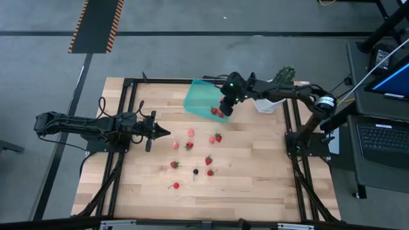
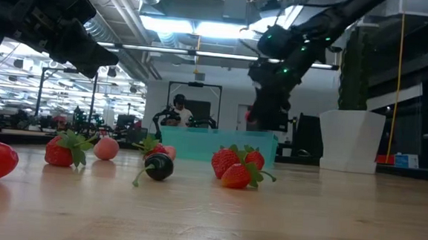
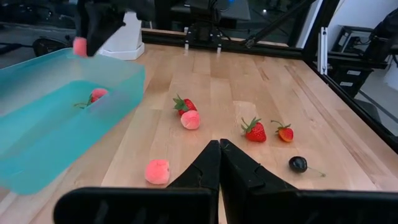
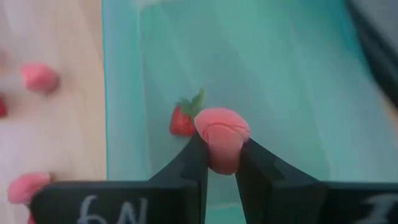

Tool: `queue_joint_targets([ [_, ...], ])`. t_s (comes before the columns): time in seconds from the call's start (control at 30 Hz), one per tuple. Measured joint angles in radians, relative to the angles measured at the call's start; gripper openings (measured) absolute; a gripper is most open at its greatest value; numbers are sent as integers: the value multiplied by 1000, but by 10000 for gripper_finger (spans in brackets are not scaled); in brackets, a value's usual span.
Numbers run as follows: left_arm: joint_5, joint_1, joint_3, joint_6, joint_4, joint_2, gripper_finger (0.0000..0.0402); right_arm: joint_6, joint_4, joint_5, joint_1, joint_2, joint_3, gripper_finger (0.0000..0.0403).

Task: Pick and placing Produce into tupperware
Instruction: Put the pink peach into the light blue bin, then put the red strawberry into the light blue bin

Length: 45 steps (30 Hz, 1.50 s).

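The teal tupperware point(image 1: 199, 96) lies at the table's far middle, with one red strawberry point(image 4: 182, 121) on its floor. My right gripper point(image 4: 221, 155) hangs over its right part, shut on a pale pink piece of produce point(image 4: 222, 134), which the left wrist view also shows as a pink piece point(image 3: 79, 45) above the tub's wall point(image 3: 118, 87). Loose produce lies on the wood nearer the middle: pink pieces point(image 1: 190, 132), strawberries point(image 1: 218, 137) and a dark berry point(image 1: 195, 171). My left gripper point(image 1: 165, 133) waits shut at the left, touching nothing. My right gripper pinches the pink piece by its two opposite sides point(image 4: 211, 158) between its two fingers point(image 4: 193, 163). The fingers slant down from the table's right side. The piece's rounded top sticks out past the fingertips, and it hangs clear above the tupperware's floor.
A white pot point(image 1: 267, 104) with a green plant point(image 1: 285, 73) stands just right of the tupperware, under my right arm. Black frame rails point(image 1: 125, 121) run along the table's left and right sides. Bare wood lies near the front edge point(image 1: 243, 198).
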Motion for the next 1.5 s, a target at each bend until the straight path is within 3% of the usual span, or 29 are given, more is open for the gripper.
queue_joint_targets([
  [0.37,0,0,0,0,0,0,0,-49,-122,-20,-9,158,120,59],
  [0.87,0,0,0,0,-2,0,0,-45,-146,-11,-24,166,126,59],
  [1.13,0,0,0,0,-3,0,0,-9,-145,-11,-23,166,126,168],
  [1.5,0,0,0,0,-3,0,0,7,-144,-10,-23,166,126,154],
])
